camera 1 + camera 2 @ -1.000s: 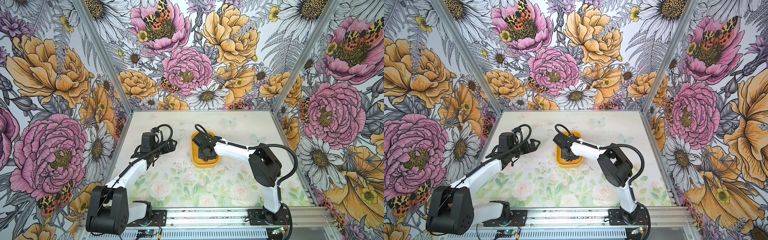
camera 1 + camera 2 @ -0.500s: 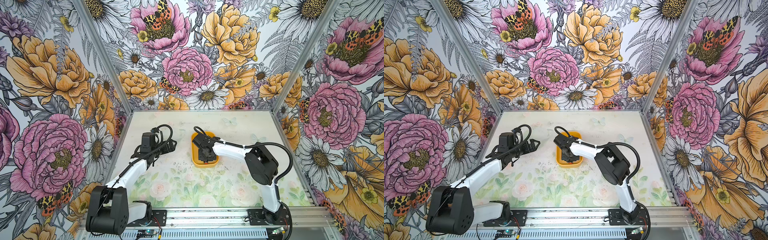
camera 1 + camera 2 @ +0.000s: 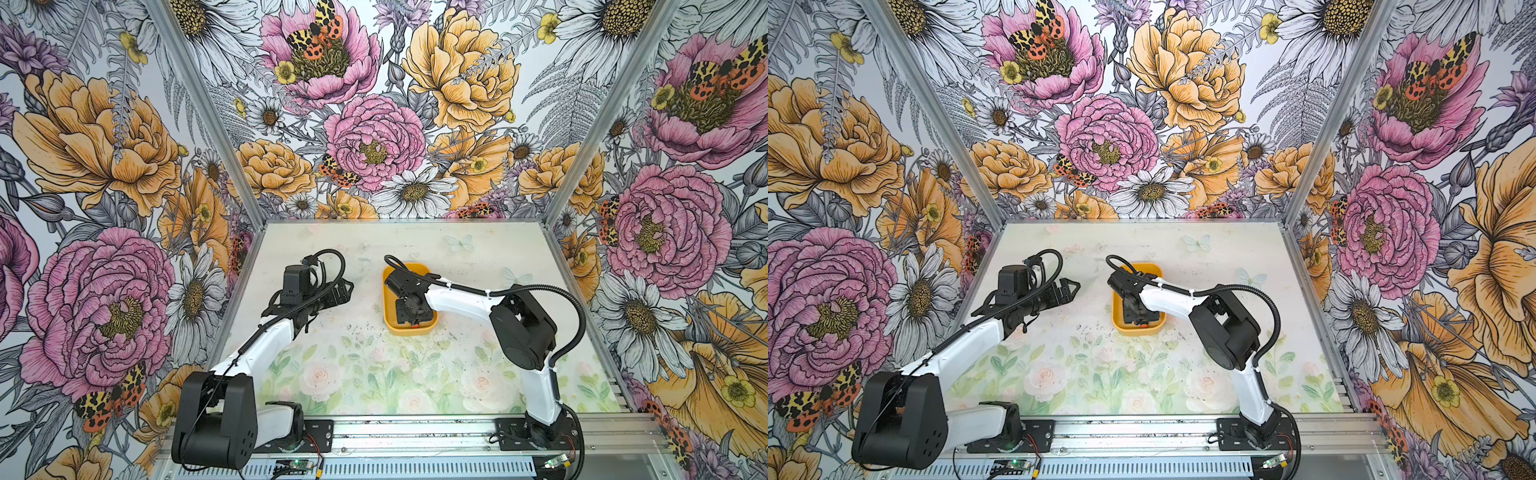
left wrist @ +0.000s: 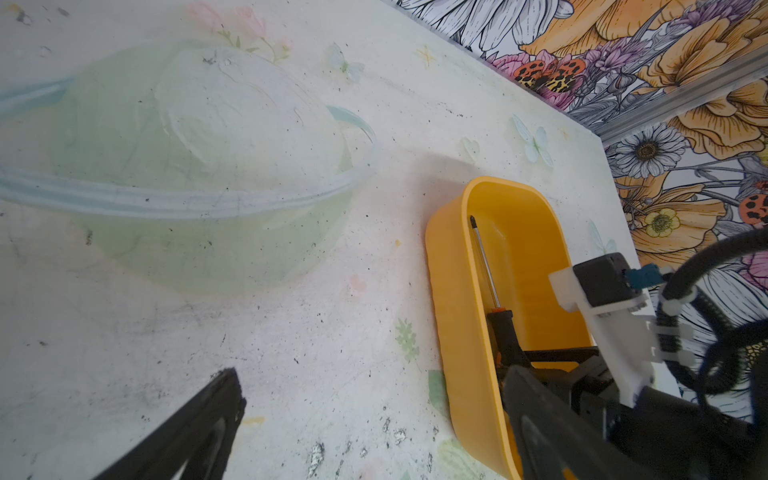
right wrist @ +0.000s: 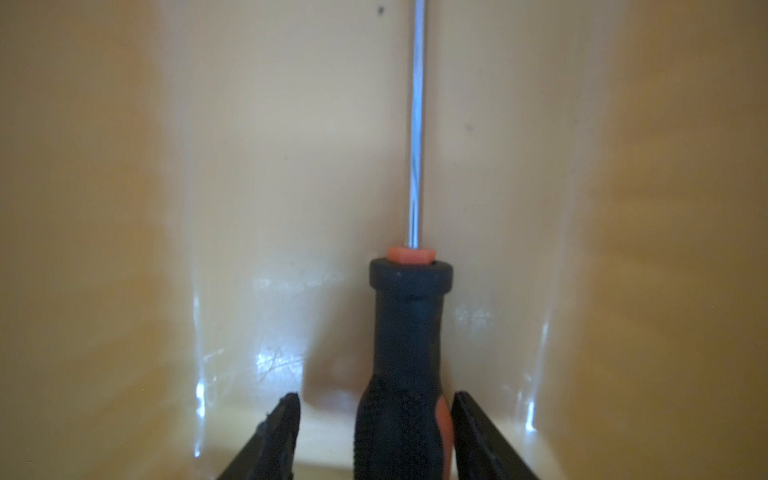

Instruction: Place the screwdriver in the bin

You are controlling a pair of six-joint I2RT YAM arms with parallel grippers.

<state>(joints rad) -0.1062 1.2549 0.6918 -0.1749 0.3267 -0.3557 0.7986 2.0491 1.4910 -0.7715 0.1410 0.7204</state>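
The table (image 3: 374, 374) is pale with soft painted flowers, and big bright flowers cover the walls around it. I see my right gripper (image 5: 374, 405) down inside the bin (image 3: 409, 331). Its jaws are spread, one on each side of the screwdriver (image 5: 405, 332) handle. There is a clear gap on one side, so they are not pinching it. The screwdriver lies in the bin, about midway between the long walls, with its tip toward the back end. The bin sits near the middle of the table. My left gripper (image 3: 343, 290) hangs over the table left of the bin, apart from it. Its jaws are spread and hold nothing.
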